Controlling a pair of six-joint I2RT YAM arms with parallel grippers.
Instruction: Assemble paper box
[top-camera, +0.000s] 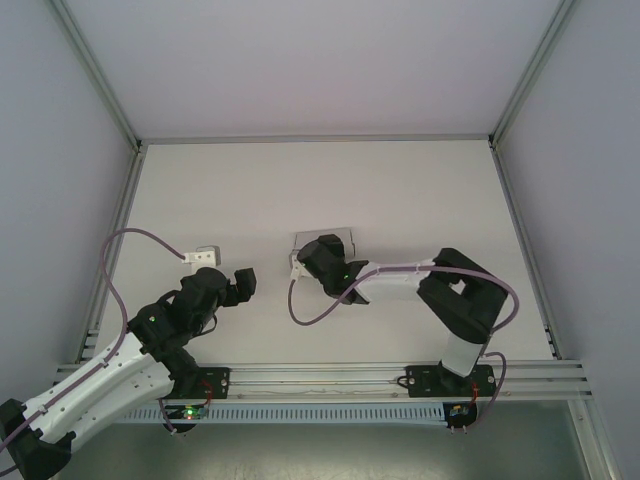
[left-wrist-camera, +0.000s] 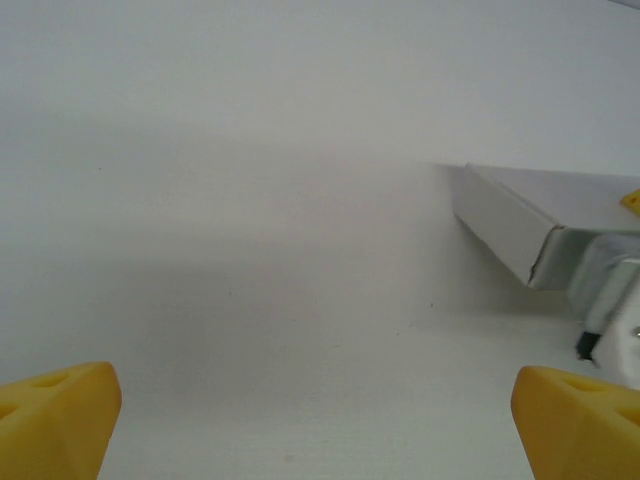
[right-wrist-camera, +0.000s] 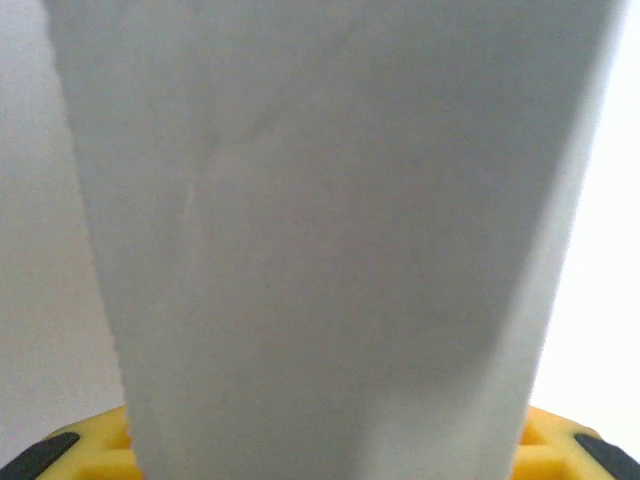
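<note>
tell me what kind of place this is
Probably a robot lab test cell: a white table edged with aluminium rails, blank walls, left arm and right arm bolted at the near edge, the right at a paper box.

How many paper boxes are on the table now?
1: the paper box, near the middle of the table, held by the right gripper. Others may be hidden.

Readable text, labels, brands, numbers, signs: none.
Box (left-wrist-camera: 505, 218): plain white card, with no print on the faces in view.
Table (top-camera: 420, 190): plain white surface, unmarked.
Small fittings on the arms are too small to read.
</note>
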